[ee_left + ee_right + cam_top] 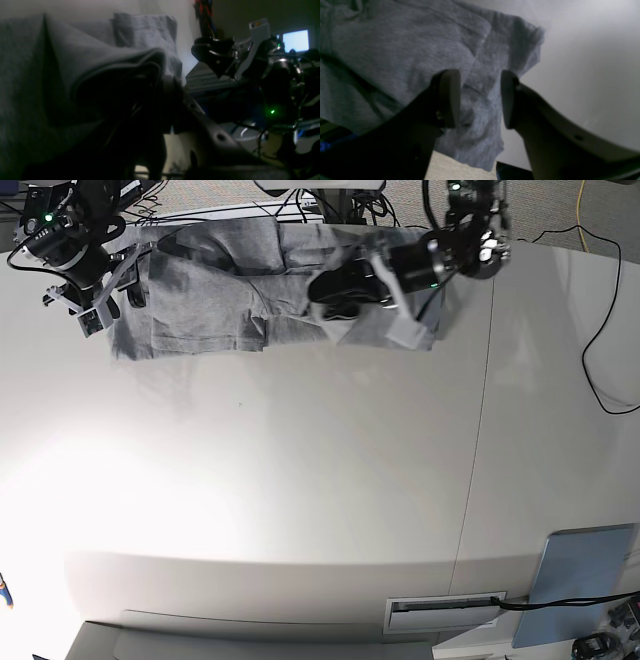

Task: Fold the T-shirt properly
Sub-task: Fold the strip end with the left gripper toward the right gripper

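t-shirt [215, 305] lies at the far edge of the white table [320, 480], left of centre, spread roughly flat as a wide grey band with a few creases and overlapped folds. plain grey side up, no lettering visible.

left gripper [335, 292] sits over the right part of the shirt in the base view. left wrist view: a bunched fold of grey fabric [120, 65] is drawn up into the dark jaw area, pincer nearly closed and holding that fold. the contact point itself is dark and blurred, so exact pinch spot is unclear. more of the shirt lies flat beyond it toward the far side.

right gripper [480, 100] is at the shirt's left end, near the far-left table corner. right wrist view: the two fingers [448, 97] stand wide apart, nothing clamped; grey cloth with a sleeve-like flap shows between and behind them, cannot tell if the tips touch the cloth.

rest: cables [600, 330] trail over the right side of the table, a flat grey panel [575, 580] sits at the near-right corner, a lit screen [295, 40] shows in the background of the left wrist view.
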